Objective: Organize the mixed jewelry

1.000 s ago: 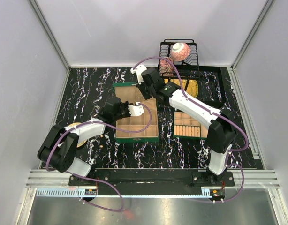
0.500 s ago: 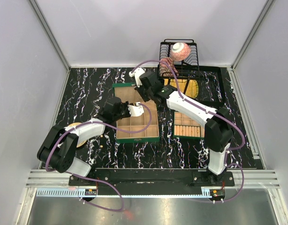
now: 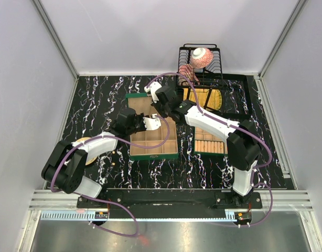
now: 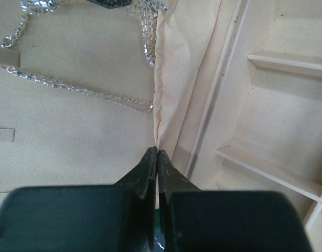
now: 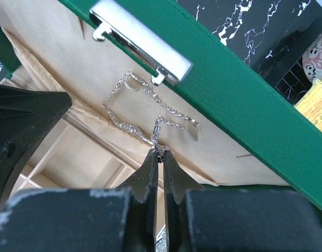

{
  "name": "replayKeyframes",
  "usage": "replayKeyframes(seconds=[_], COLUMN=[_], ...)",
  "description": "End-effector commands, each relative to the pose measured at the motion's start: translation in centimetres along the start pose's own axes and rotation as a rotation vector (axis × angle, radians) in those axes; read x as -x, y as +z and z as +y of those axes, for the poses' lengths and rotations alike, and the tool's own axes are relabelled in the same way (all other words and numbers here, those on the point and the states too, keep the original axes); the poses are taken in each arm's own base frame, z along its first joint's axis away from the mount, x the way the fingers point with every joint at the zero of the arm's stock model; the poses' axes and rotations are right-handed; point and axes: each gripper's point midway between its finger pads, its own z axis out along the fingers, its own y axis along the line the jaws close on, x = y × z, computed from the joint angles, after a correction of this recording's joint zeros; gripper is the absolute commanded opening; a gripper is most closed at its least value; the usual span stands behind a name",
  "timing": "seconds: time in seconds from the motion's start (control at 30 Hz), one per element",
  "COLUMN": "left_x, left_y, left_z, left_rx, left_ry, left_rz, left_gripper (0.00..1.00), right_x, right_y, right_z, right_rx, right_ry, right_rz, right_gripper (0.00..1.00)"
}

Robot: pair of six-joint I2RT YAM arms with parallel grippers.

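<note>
A silvery chain (image 5: 128,124) of the mixed jewelry lies looped on the beige lining inside the raised lid of the green box (image 3: 133,95). My right gripper (image 5: 160,153) is shut on one end of that chain, just above the lining's lower edge. In the top view the right gripper (image 3: 157,103) sits over the box's rear part. The same chain (image 4: 77,87) runs across the lining in the left wrist view. My left gripper (image 4: 157,153) is shut, tips against the lining's folded edge, with nothing seen between them. It rests at the box's left side (image 3: 149,122).
The box's beige compartments (image 4: 279,123) lie to the right of the left gripper. A metal clasp (image 5: 140,40) sits on the green lid rim. A second green box (image 3: 208,140), a gold-coloured plate (image 3: 212,97) and a black rack (image 3: 217,71) with a bowl (image 3: 201,56) stand to the right and rear.
The right arm has lowered its gripper a little over the box's rear. The left arm has stayed still.
</note>
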Motion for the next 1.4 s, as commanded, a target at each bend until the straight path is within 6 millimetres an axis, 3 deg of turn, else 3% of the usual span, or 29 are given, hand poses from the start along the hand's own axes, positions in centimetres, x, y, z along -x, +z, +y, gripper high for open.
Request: replayKeyframes(seconds=[0.0,0.33,0.6,0.9,1.37], left_x=[3.7,3.8,3.8,4.0,6.8], left_y=[-0.5,-0.7,-0.8,-0.9,-2.8], left_z=[2.6,2.5,2.6,3.1,6.1], left_rx=[0.053,0.052,0.058,0.071,0.148], left_ry=[0.016,0.019,0.019,0.019,-0.004], left_rz=[-0.111,-0.117,-0.118,-0.119,-0.184], left_gripper=[0.00,0.00,0.00,0.00,0.00], right_x=[1.9,2.5,2.4,2.5,1.3], right_y=[-0.5,-0.9,-0.9,-1.3,-1.4], right_z=[-0.5,-1.2,-1.2,-1.2,-1.3], right_rx=[-0.039,-0.069,-0.072,-0.069,-0.077], right_ry=[-0.003,0.002,0.006,0.003,-0.007], right_rz=[-0.071,-0.085,-0.078,-0.082,-0.061], right_gripper=[0.05,0.15,0.31,0.32,0.31])
